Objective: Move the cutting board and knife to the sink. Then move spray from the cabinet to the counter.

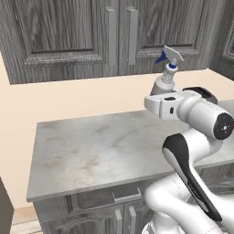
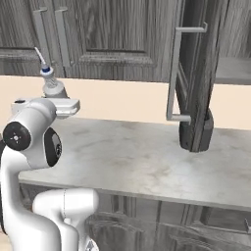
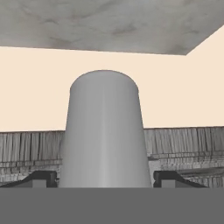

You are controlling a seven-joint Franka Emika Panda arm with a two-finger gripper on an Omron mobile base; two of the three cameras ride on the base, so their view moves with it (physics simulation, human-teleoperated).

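The spray (image 1: 167,75) is a pale grey bottle with a white neck and blue trigger nozzle. It is tilted just above my white hand, over the right part of the marbled counter (image 1: 91,151). In the hand view its grey body (image 3: 104,131) sits between my fingertips (image 3: 43,179), which press against both its sides. My gripper (image 3: 105,181) is shut on the spray. The dark grey upper cabinet (image 1: 68,32) hangs on the wall behind; one of its doors (image 2: 196,73) stands open. The cutting board, knife and sink are out of view.
A dark rounded object (image 2: 208,130) stands on the counter (image 2: 147,162) behind the open door's lower edge. A long silver handle (image 2: 172,73) juts from that door. Base cabinets with drawers (image 1: 114,196) sit under the counter. The beige wall (image 1: 68,96) lies behind.
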